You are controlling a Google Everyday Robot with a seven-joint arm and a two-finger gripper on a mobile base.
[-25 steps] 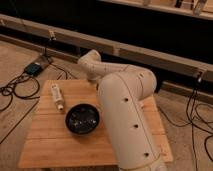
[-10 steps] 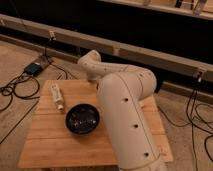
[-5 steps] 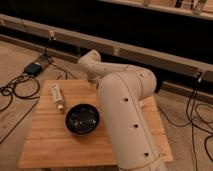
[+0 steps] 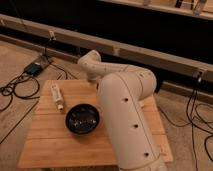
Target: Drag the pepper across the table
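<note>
the pepper [image 4: 56, 96], a slim pale container with a darker end, is seen lying on its side near the left edge of the table [image 4: 55, 145], its length running from the far side toward the near side; any writing on it is too small to be read. a black bowl [image 4: 82, 119] is set just to its right, apart from it, near the middle of the planks. the gripper is hidden behind the thick white arm [image 4: 127, 115], which is bent over the table's far right part, so its state cannot be told and nothing is seen to be held. dark cables [image 4: 15, 90] and a small blue box [image 4: 34, 68] are left on the floor beyond the table's left side.
</note>
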